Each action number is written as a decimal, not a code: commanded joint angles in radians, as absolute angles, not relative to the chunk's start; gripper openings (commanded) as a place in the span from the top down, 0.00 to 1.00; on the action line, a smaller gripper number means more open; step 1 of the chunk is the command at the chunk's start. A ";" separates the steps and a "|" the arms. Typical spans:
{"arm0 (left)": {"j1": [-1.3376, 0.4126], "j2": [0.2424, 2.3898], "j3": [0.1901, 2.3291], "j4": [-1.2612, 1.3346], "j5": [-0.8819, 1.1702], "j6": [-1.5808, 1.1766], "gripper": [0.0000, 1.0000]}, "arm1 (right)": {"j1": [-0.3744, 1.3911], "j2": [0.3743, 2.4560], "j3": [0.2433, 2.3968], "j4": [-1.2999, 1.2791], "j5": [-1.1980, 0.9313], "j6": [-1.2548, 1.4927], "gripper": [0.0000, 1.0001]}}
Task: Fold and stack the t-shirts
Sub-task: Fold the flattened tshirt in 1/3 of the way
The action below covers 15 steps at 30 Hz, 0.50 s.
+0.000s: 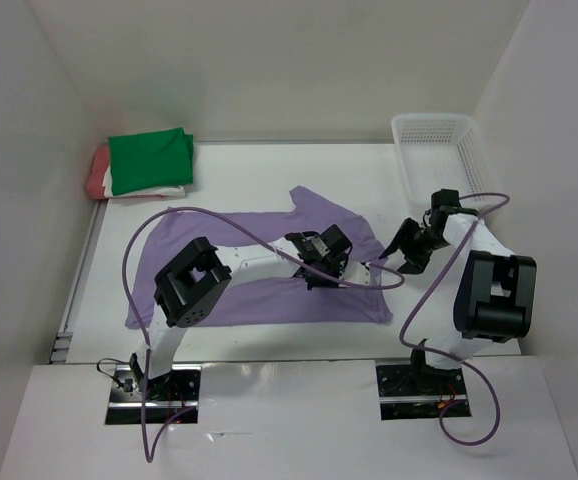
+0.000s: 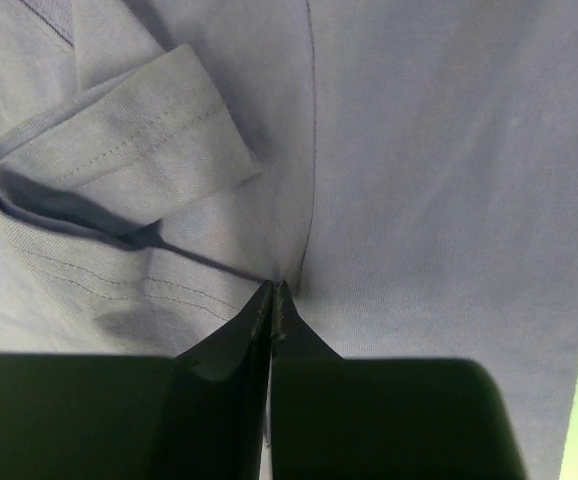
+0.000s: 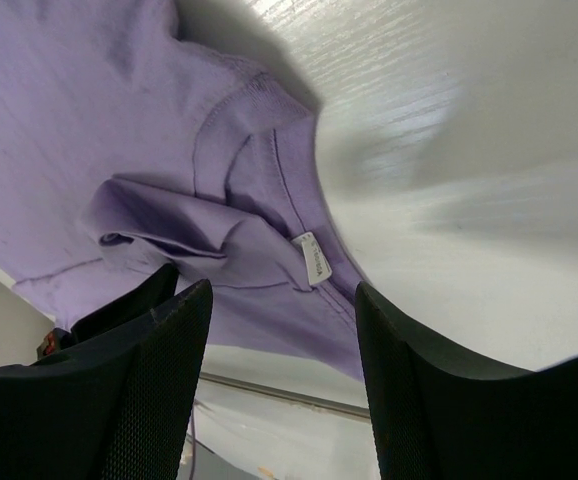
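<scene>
The lavender-purple t-shirt (image 1: 259, 275) lies spread across the middle of the table. My left gripper (image 1: 319, 275) rests on its right part. In the left wrist view its jaws are shut, the tips (image 2: 272, 288) pinching a crease of the lavender cloth (image 2: 439, 180), with a folded-over sleeve hem (image 2: 119, 150) just beyond. My right gripper (image 1: 387, 258) hovers open at the shirt's right edge. In the right wrist view the collar and its white label (image 3: 314, 260) lie between the spread fingers (image 3: 159, 340). A green shirt (image 1: 149, 158) tops a folded stack at back left, over cream-white (image 1: 154, 190) and salmon-red (image 1: 97, 172).
A white mesh basket (image 1: 439, 150) stands at the back right, just behind the right arm. White walls enclose the table on the left, back and right. Purple cables loop from both arms over the shirt and the near edge.
</scene>
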<state>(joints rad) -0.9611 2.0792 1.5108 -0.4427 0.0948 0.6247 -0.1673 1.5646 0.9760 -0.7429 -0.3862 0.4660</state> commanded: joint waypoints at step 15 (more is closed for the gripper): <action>-0.943 2.060 1.532 -0.457 -0.012 0.598 0.59 | -0.103 1.615 0.994 -0.727 -0.419 0.397 0.33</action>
<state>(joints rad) -0.9497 2.0792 1.5120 -0.4446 -0.0170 0.6182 -0.1379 1.5948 0.9726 -0.7395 -0.4294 0.4229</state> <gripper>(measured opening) 0.387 0.670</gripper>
